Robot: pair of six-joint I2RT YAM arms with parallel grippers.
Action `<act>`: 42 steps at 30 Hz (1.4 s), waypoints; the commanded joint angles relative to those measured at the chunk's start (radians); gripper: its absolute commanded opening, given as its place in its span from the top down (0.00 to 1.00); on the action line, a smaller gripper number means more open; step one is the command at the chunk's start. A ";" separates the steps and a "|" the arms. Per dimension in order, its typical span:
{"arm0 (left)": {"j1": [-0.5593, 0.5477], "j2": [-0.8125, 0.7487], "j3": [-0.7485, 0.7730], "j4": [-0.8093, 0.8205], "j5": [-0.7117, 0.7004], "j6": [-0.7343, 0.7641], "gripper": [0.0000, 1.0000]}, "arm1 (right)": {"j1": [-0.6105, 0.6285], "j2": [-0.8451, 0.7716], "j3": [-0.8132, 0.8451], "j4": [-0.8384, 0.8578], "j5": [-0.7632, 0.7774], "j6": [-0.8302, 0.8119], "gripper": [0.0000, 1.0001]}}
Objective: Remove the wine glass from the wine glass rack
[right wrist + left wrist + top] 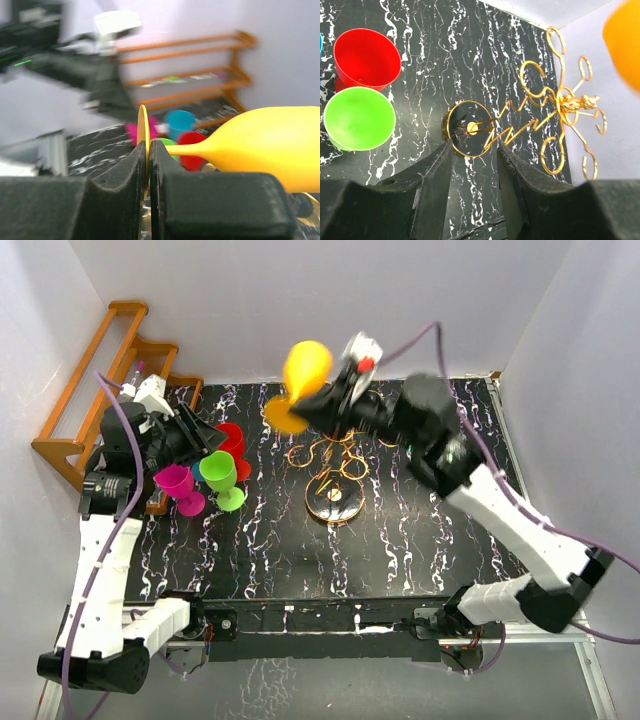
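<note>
Our right gripper [149,165] fills the bottom of its wrist view. Its jaws are pinched nearly together on the thin round foot of the yellow wine glass [270,147], which we see edge-on. The stem runs right to the bowl, so the glass lies on its side. From above, we see that glass held in the air up behind the gold wine glass rack [335,480], apart from its looped arms. The rack stands upright on the black marbled table [420,550].

Our left gripper [474,165] hovers with jaws moderately apart and nothing between them; the rack's ring base shows through the gap. Near it stand a red glass [366,57], a green glass [359,117] and a pink glass [172,480]. A stepped wooden shelf [128,312] sits at the far left.
</note>
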 commanded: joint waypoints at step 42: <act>-0.008 -0.322 -0.167 -0.422 0.344 -0.114 0.50 | 1.289 -0.126 -1.095 0.632 1.048 -1.686 0.92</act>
